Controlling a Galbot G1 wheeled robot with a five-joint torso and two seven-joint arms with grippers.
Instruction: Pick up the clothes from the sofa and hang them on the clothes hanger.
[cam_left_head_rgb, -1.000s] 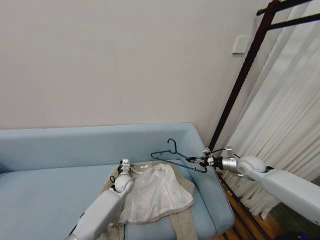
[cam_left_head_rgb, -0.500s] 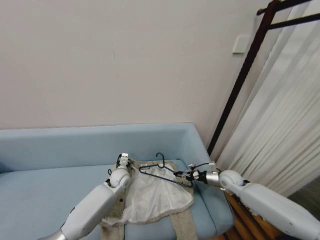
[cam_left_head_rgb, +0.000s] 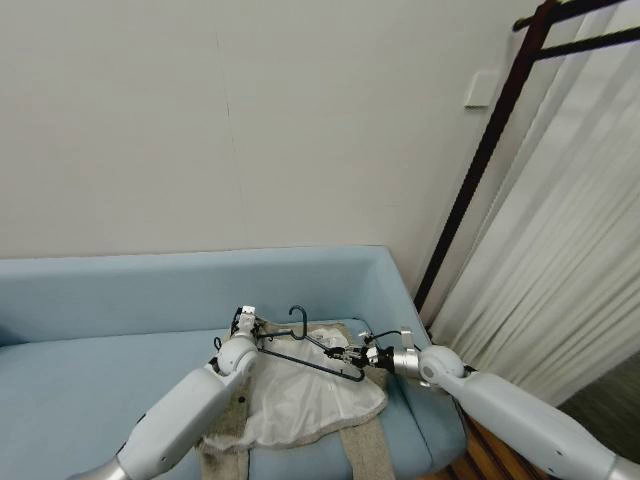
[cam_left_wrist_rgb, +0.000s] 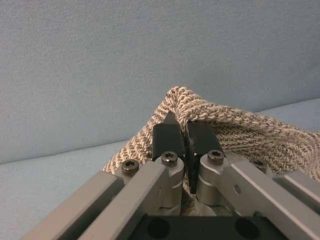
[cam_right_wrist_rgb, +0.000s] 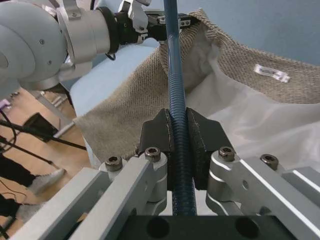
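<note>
A beige knit garment (cam_left_head_rgb: 358, 440) with a white lining (cam_left_head_rgb: 300, 395) lies on the right end of the light blue sofa (cam_left_head_rgb: 100, 380). My left gripper (cam_left_head_rgb: 246, 316) is shut on the garment's upper edge, and the left wrist view shows the knit (cam_left_wrist_rgb: 240, 125) pinched between its pads (cam_left_wrist_rgb: 170, 137). My right gripper (cam_left_head_rgb: 345, 354) is shut on a dark blue hanger (cam_left_head_rgb: 310, 362) and holds it just over the lining. In the right wrist view the hanger bar (cam_right_wrist_rgb: 176, 75) runs from the right gripper (cam_right_wrist_rgb: 179, 135) towards the left gripper (cam_right_wrist_rgb: 145, 20) and the raised knit edge (cam_right_wrist_rgb: 125, 95).
A dark brown clothes rack post (cam_left_head_rgb: 480, 160) rises to the right of the sofa arm, in front of a white curtain (cam_left_head_rgb: 560, 260). A plain wall stands behind the sofa back. The sofa seat to the left of the garment is bare.
My right gripper has carried the hanger leftward from above the sofa arm to above the garment, close to the left gripper. The left gripper has stayed shut on the knit edge.
</note>
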